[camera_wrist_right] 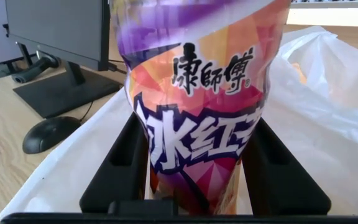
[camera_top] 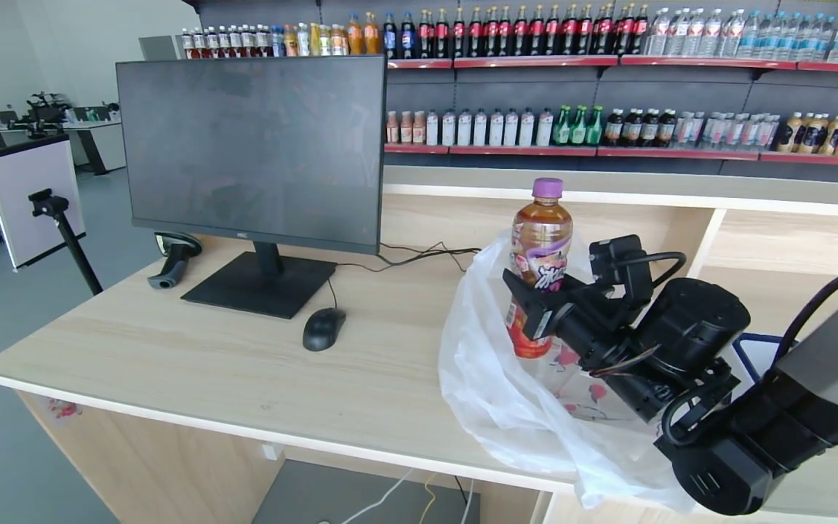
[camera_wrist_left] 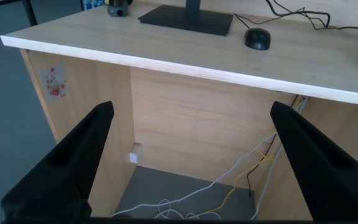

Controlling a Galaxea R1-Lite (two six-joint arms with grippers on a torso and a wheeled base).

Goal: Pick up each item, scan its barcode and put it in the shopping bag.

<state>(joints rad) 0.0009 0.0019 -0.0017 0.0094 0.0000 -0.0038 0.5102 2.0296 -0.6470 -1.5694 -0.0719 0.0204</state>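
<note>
Counter point(camera_top: 244, 364) edge runs under the limp shopping bag point(camera_top: 492, 393), which overhangs it. The bag's slack mouth could fold or slide away from the upright bottle point(camera_top: 541, 240), held there clamped mid-body in the right claw point(camera_top: 539, 306). A tilted release might topple the bottle. The left claw point(camera_wrist_left: 191, 109) hangs apart in front of the counter.

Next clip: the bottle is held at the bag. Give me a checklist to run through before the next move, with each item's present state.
1. Right hand shut on the bottle, gripping it from both sides: ok.
2. Bottle upright, purple cap on: ok.
3. Bottle's base inside the shopping bag's open mouth: looks ok.
4. Barcode already scanned; the scanner lies beside the monitor stand: cannot tell.
5. Left hand open, in front of the table edge, away from the bag: ok.
</note>
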